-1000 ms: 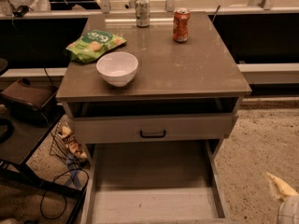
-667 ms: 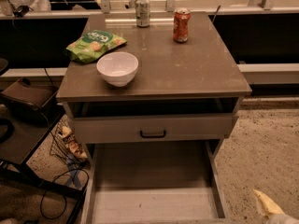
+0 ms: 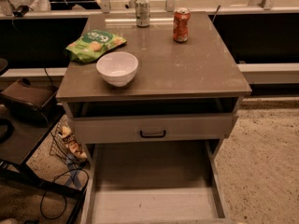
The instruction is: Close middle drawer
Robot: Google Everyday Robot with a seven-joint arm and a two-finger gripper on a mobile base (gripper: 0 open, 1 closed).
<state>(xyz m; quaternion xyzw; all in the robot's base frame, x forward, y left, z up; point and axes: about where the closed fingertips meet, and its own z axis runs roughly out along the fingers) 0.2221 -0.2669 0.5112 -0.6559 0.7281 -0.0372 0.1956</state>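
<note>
Approach stage, by judgement. Seeing wide, shallow grey-beige middle drawer (image 3: 154, 190) pulled far out beneath taller grey-beige top drawer (image 3: 117, 127) with black bar handle; pale inside lying bare, front running past lower edge. Not finding two-finger gripper in view; jaw state unknowable. Next: reaching drawer front, pushing straight inward.

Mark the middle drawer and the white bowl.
middle drawer (image 3: 154, 205): camera view, on its pale inside floor.
white bowl (image 3: 117, 68): camera view, on its inner wall.
claw: outside the camera view.
</note>
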